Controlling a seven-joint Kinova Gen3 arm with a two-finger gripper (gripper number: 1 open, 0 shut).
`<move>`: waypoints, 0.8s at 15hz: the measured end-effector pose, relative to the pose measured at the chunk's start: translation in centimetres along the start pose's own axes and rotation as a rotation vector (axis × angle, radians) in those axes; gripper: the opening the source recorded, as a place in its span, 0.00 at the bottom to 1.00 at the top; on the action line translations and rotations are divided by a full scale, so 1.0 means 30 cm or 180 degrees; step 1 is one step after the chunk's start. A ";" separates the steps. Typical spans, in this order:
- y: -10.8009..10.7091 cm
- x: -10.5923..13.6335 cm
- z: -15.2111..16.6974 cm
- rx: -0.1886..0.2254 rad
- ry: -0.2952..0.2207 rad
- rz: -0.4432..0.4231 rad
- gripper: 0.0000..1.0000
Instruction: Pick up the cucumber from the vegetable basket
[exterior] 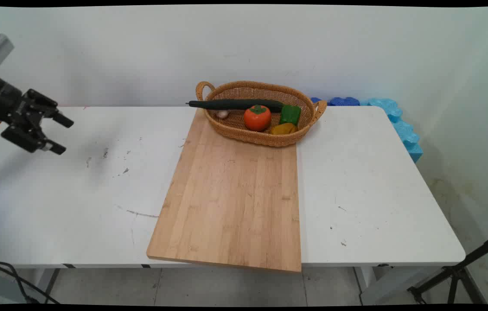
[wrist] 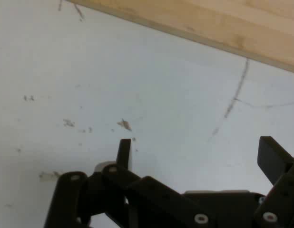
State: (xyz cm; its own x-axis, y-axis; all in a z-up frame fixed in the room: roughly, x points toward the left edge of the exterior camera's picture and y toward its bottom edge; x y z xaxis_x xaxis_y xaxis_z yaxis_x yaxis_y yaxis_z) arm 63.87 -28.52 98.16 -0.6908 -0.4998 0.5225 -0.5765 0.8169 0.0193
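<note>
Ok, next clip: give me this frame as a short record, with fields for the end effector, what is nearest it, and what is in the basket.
end effector: open, holding nothing, above the table's left part
nearest: bare white table, scuffed
cutting board: wooden, mid-table, near edge overhangs
basket: wicker, on the board's far end
contents: cucumber across the rim, persimmon, green pepper, yellow pepper, mushroom

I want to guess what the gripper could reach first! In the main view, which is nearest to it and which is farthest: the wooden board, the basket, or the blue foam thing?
1. Wooden board, mid-table, nearest the gripper.
2. Basket, on the board's far end.
3. Blue foam, past the table's far right corner.
</note>
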 end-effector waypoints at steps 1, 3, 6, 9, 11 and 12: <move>-0.004 0.021 0.010 0.0032 -0.0004 0.0019 1.00; -0.013 0.065 0.031 0.0084 -0.0007 0.0059 1.00; -0.031 0.150 0.073 0.0179 0.0000 0.0128 1.00; -0.059 0.267 0.132 0.0301 0.0024 0.0219 1.00; -0.079 0.345 0.175 0.0378 0.0048 0.0268 1.00; -0.085 0.370 0.189 0.0401 0.0055 0.0283 1.00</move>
State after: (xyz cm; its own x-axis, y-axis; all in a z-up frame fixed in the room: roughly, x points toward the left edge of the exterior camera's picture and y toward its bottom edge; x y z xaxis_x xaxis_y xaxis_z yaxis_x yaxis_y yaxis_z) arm 55.20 -37.79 99.07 -0.7346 -0.4213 0.5319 -0.5644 0.8145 -0.1344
